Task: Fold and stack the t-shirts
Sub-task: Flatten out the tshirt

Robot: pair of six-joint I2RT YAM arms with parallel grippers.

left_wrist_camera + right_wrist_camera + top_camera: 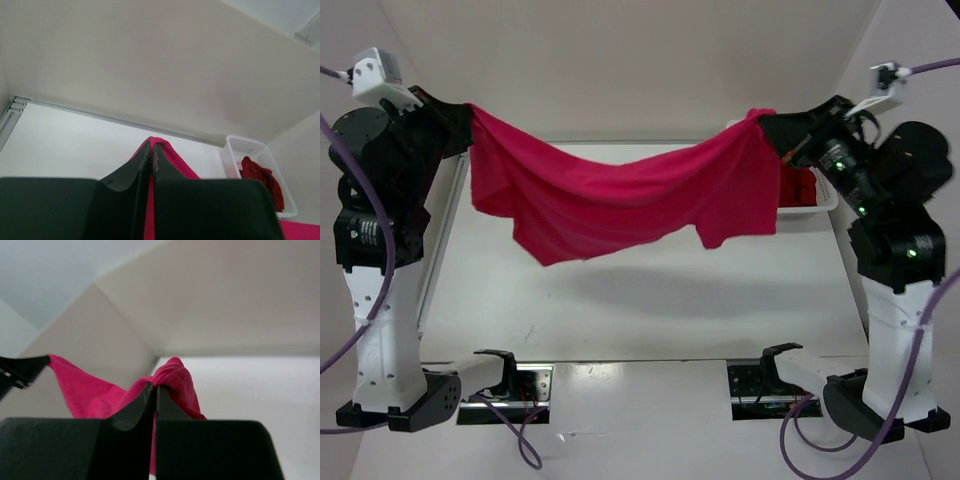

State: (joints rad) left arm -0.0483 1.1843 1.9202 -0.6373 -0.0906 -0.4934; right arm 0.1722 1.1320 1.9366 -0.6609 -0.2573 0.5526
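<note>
White table [650, 320] and pale walls frame the top view. Left gripper [467, 115], upper left of frame, is clenched on one end of the magenta shirt [620, 195]. Right gripper [767, 128], upper right, is clenched on the other end. The shirt hangs between them as a sagging band, above the table, its shadow underneath. A dark red shirt [801, 187] lies in the white basket [826, 203] at right, just beside the right gripper.

Bright diffuse light, soft shadow beneath the magenta t-shirt [620, 205]
</note>
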